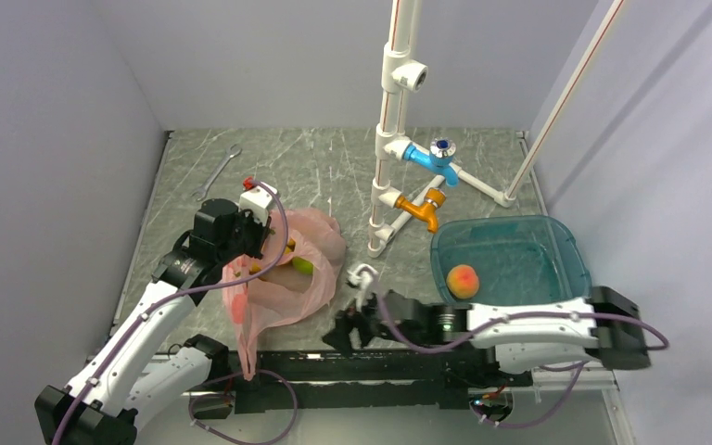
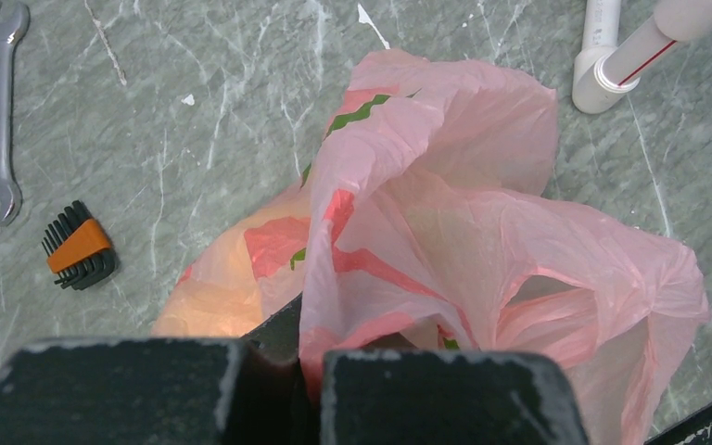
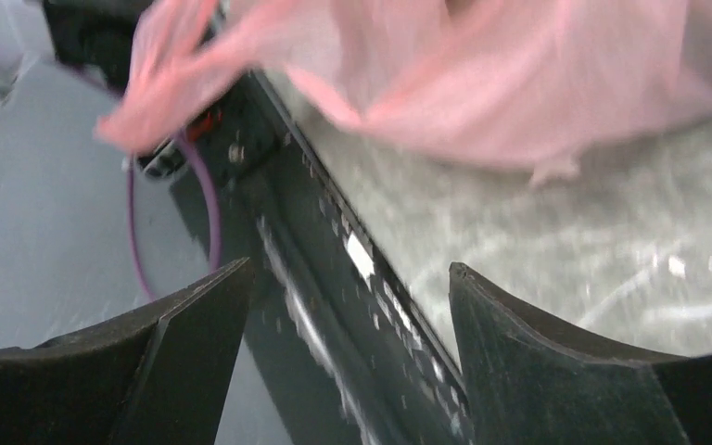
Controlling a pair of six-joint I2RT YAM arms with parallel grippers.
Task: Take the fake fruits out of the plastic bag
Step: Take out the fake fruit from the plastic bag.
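the bag (image 2: 445,241) bears red and green prints too crumpled for us to read. we see it mid-left of the top view on the grey marbled table (image 1: 315,158), pale walls (image 1: 56,111) around, the left gripper (image 2: 283,371) clamped tight on its film. the right gripper (image 3: 348,278) gapes empty. a peach (image 1: 463,281) sits in the teal tub (image 1: 519,222).

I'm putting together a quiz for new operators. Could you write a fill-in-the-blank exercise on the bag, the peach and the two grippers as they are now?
1. The left gripper is ___ on the plastic bag.
2. The peach lies in the ___ tub.
3. The right gripper is ___ and empty.
Missing words: shut; teal; open.
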